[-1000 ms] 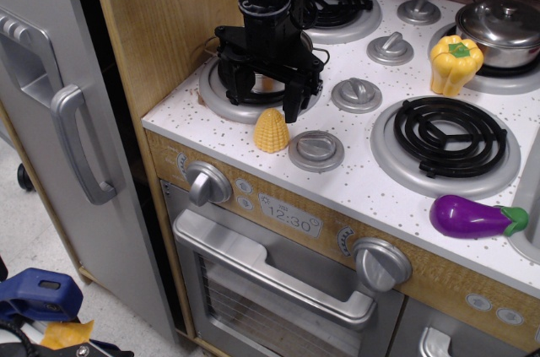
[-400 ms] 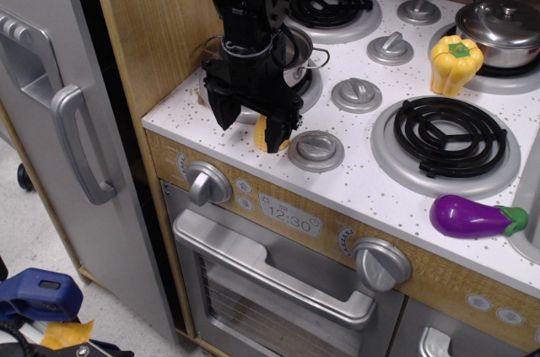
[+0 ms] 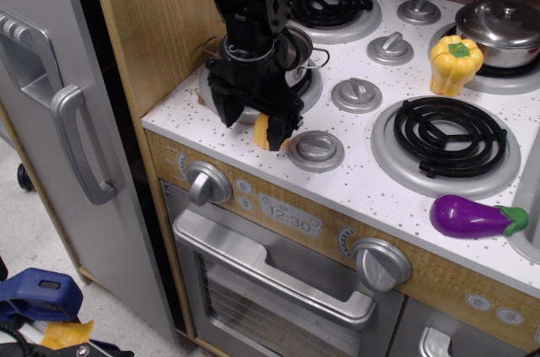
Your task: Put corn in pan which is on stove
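White speckled stove (image 3: 363, 173) holds the yellow corn (image 3: 261, 132) near its front edge. Black gripper (image 3: 256, 123) sits down over the corn, one finger in front of it, beside the shiny pan (image 3: 297, 51).

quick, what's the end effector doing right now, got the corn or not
End effector: lowered over the corn on the stove, one finger in front of it; it has not closed on the corn.
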Tool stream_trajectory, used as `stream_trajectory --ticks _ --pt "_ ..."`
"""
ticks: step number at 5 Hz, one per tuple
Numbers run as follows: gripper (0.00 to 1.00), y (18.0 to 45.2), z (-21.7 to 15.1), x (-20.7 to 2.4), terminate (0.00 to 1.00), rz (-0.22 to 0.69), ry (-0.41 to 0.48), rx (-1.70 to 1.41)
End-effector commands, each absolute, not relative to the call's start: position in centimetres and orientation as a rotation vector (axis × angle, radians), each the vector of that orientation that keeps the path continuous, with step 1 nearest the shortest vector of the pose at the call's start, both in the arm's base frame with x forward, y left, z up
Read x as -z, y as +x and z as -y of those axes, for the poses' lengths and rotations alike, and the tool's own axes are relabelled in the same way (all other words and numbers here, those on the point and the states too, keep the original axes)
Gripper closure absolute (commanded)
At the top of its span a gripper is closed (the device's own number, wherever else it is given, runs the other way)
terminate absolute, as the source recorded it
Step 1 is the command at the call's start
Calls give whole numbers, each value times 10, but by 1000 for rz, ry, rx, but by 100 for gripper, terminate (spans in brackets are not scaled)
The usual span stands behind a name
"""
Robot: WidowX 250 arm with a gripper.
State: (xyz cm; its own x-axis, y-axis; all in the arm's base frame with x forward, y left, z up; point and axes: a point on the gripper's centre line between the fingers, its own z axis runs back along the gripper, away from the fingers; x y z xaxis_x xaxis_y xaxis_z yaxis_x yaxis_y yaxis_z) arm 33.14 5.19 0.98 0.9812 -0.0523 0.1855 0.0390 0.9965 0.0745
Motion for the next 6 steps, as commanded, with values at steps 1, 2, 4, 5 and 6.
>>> stream_trajectory --ticks 1,2,4,5,6 --pt "0 351 -44 -18 0 261 72 52" --pt "0 357 -38 -18 0 280 77 38" --pt "100 356 -33 -22 0 285 86 21" --pt "100 349 -34 -38 0 259 120 19" --pt "100 345 -39 -59 0 232 177 41"
